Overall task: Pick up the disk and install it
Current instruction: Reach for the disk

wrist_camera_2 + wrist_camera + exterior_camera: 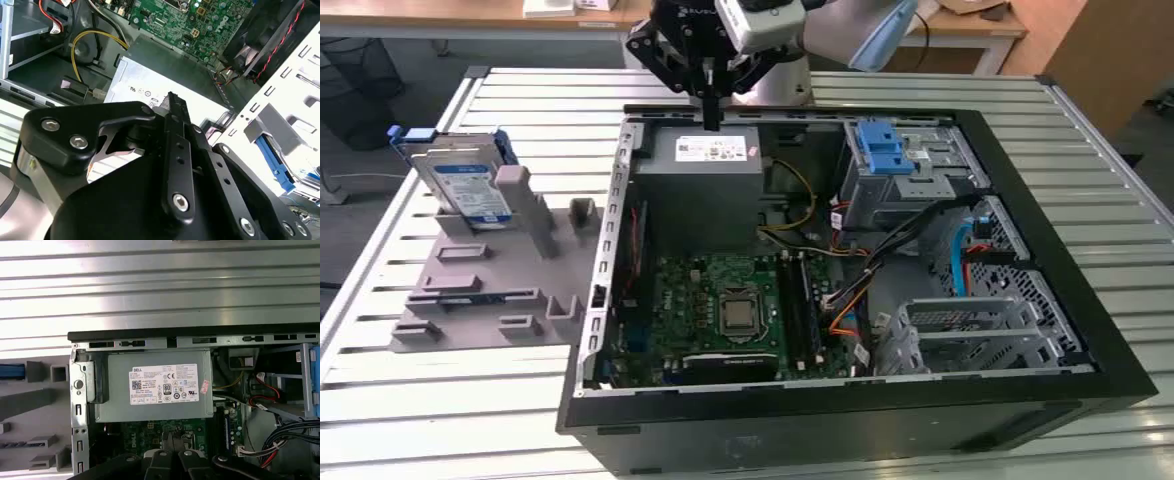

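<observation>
Gripper is seen fully closed with nothing held, hung just above the grey power-supply box. On the exterior view's left, the disk is stood upright in a grey holder, well apart from it. The open computer case is placed to the holder's right.

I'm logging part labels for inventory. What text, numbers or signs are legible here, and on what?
White sticker on the grey power-supply box: "DELL" and an "80 PLUS" badge; the fine print is too small to quote reliably.
White-and-blue label on the disk: too small to read.
Motherboard markings: too small to read.
</observation>
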`<state>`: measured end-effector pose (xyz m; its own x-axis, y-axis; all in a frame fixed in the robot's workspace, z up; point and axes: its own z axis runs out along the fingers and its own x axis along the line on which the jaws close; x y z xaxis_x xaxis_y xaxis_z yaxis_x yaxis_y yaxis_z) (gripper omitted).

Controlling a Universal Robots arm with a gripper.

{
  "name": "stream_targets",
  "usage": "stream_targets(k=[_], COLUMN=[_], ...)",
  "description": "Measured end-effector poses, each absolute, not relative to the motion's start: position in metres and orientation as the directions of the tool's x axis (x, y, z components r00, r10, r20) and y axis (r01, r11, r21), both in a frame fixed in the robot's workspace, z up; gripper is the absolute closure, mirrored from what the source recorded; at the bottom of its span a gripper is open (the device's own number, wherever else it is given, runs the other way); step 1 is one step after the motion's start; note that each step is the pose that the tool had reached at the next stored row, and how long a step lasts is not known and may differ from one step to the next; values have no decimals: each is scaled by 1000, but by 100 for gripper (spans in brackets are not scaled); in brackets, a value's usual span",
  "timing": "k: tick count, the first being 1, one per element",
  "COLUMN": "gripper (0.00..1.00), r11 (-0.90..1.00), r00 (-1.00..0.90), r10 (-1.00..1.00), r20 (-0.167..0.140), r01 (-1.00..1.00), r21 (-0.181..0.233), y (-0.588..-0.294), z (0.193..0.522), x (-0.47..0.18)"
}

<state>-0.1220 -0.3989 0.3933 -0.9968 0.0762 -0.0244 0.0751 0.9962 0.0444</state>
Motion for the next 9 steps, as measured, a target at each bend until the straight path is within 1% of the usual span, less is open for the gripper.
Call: stream_targets(k=[9], gripper=[89], r11=[996], r00=[-997], r10=[76], r20=[-24], r01=[75], r21=[44], y=[-399], z=[393], x=[-123])
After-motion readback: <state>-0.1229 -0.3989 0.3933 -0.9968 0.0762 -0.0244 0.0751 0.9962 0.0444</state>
